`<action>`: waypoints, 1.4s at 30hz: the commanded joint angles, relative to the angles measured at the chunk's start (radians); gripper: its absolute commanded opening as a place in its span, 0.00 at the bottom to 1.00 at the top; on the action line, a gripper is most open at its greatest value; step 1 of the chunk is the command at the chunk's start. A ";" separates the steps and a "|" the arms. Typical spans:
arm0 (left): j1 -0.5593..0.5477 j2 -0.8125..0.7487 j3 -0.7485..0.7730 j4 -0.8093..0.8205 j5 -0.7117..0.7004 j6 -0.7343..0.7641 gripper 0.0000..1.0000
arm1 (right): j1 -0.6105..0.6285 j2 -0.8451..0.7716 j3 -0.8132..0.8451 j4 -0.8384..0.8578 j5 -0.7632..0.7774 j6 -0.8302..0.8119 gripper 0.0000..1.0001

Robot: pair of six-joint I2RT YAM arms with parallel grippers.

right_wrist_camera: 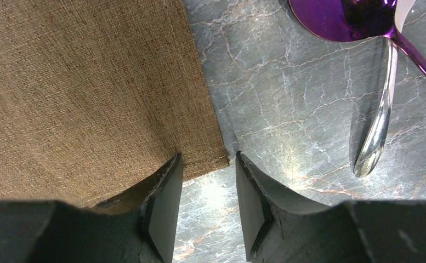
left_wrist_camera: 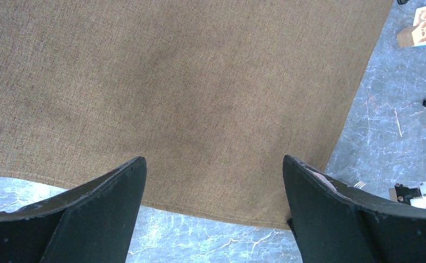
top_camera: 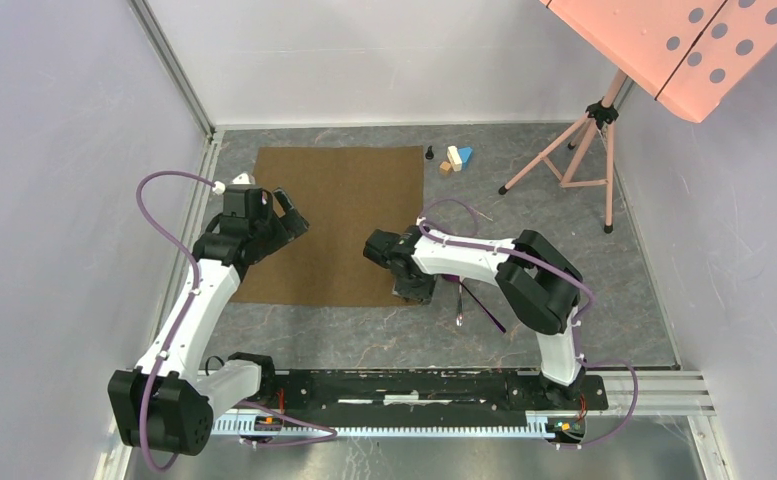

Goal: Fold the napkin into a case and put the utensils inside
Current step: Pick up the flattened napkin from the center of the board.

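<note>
Marbled tabletop [top_camera: 534, 205], woven brown napkin [top_camera: 339, 215]; left end effector [left_wrist_camera: 213, 161] wide, right end effector [right_wrist_camera: 209, 160] narrowly agape, empty.

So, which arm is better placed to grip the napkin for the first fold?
Right. The right fingers bracket the near right corner of the napkin, low over the table. The left fingers hang wide open over the cloth.

One brown napkin [top_camera: 334, 225] lay on the counter [top_camera: 564, 330], just the one. Two utensils sat near the front edge: one purple spoon [right_wrist_camera: 342, 19], one silver fork [right_wrist_camera: 380, 120]. Toward the back edge were three toy blocks: one cream block [top_camera: 454, 157], one blue block [top_camera: 466, 153], one tan block [top_camera: 445, 168]. One small black piece [top_camera: 429, 153] sat beside them. Two grippers were counted, left gripper [left_wrist_camera: 213, 164] and right gripper [right_wrist_camera: 209, 164]. One pink tripod [top_camera: 574, 155] stood by the right edge.
</note>
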 commanded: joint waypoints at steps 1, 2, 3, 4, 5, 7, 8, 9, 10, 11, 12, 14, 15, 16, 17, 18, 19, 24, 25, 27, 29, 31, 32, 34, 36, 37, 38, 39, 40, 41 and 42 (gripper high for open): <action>0.007 -0.025 -0.005 0.025 0.009 0.048 1.00 | 0.008 0.022 0.017 -0.019 0.006 0.057 0.43; 0.012 -0.028 -0.006 0.025 0.011 0.048 1.00 | 0.008 0.021 0.006 -0.009 0.012 0.059 0.39; 0.013 -0.030 -0.009 0.026 0.014 0.048 1.00 | 0.007 0.020 -0.004 0.003 0.019 0.059 0.33; 0.018 -0.034 -0.011 0.029 0.017 0.048 1.00 | 0.008 0.020 -0.016 0.013 0.025 0.061 0.27; 0.020 -0.035 -0.013 0.028 0.018 0.049 1.00 | 0.008 0.020 -0.027 0.017 0.027 0.068 0.23; 0.023 -0.039 -0.017 0.028 0.016 0.052 1.00 | 0.008 0.014 -0.058 0.047 0.020 0.079 0.14; 0.026 -0.040 -0.018 0.028 0.016 0.052 1.00 | 0.009 0.010 -0.076 0.067 0.019 0.082 0.09; 0.027 -0.039 -0.018 0.029 0.016 0.052 1.00 | 0.009 0.004 -0.092 0.095 0.023 0.081 0.02; 0.028 -0.038 -0.020 0.029 0.016 0.052 1.00 | 0.009 -0.001 -0.110 0.115 0.030 0.082 0.00; 0.030 -0.036 -0.019 0.028 0.016 0.053 1.00 | 0.009 -0.008 -0.120 0.127 0.036 0.084 0.00; 0.031 -0.034 -0.020 0.028 0.014 0.053 1.00 | 0.010 -0.016 -0.128 0.140 0.045 0.079 0.00; 0.032 -0.029 -0.018 0.018 0.006 0.057 1.00 | 0.013 -0.039 -0.125 0.163 0.082 0.052 0.00; 0.032 -0.024 -0.016 0.010 -0.001 0.058 1.00 | 0.017 -0.052 -0.118 0.175 0.111 0.026 0.00; 0.032 -0.020 -0.012 -0.002 -0.013 0.056 1.00 | 0.023 -0.069 -0.112 0.184 0.157 0.003 0.00; 0.032 -0.016 -0.010 -0.014 -0.029 0.050 1.00 | 0.030 -0.086 -0.112 0.207 0.200 -0.024 0.00; 0.032 -0.013 -0.012 -0.019 -0.046 0.041 1.00 | 0.038 -0.110 -0.122 0.237 0.239 -0.064 0.00; 0.032 -0.011 -0.014 -0.025 -0.066 0.031 1.00 | 0.044 -0.138 -0.142 0.259 0.286 -0.076 0.00; 0.044 0.006 -0.047 -0.084 -0.111 -0.054 1.00 | 0.046 -0.335 -0.361 0.642 0.423 -0.326 0.00; 0.051 0.007 -0.058 -0.099 -0.102 -0.072 1.00 | 0.040 -0.357 -0.382 0.676 0.449 -0.368 0.00; 0.063 0.002 -0.092 -0.111 -0.069 -0.112 1.00 | 0.001 -0.383 -0.389 0.701 0.446 -0.433 0.00; 0.070 -0.015 -0.145 -0.118 -0.044 -0.178 1.00 | -0.045 -0.392 -0.383 0.715 0.402 -0.514 0.00; 0.072 -0.037 -0.197 -0.142 -0.051 -0.264 0.93 | -0.075 -0.405 -0.386 0.740 0.379 -0.587 0.00; 0.072 -0.044 -0.210 -0.180 -0.072 -0.310 0.90 | -0.088 -0.418 -0.393 0.747 0.385 -0.610 0.00; 0.070 -0.064 -0.238 -0.232 -0.097 -0.386 0.85 | -0.112 -0.452 -0.421 0.780 0.391 -0.645 0.00; 0.070 -0.098 -0.268 -0.274 -0.128 -0.454 0.81 | -0.151 -0.483 -0.449 0.795 0.387 -0.650 0.00; 0.070 -0.115 -0.275 -0.288 -0.141 -0.472 0.80 | -0.173 -0.493 -0.464 0.803 0.368 -0.651 0.00; 0.069 -0.130 -0.284 -0.297 -0.155 -0.485 0.79 | -0.197 -0.501 -0.478 0.813 0.345 -0.656 0.00; 0.070 -0.141 -0.292 -0.301 -0.161 -0.501 0.78 | -0.212 -0.508 -0.489 0.823 0.325 -0.664 0.00; 0.069 -0.146 -0.297 -0.302 -0.154 -0.508 0.77 | -0.224 -0.515 -0.502 0.840 0.308 -0.676 0.00; 0.070 -0.143 -0.304 -0.296 -0.130 -0.512 0.74 | -0.229 -0.521 -0.515 0.853 0.295 -0.682 0.00; 0.069 -0.131 -0.309 -0.289 -0.104 -0.514 0.67 | -0.229 -0.532 -0.527 0.862 0.289 -0.680 0.00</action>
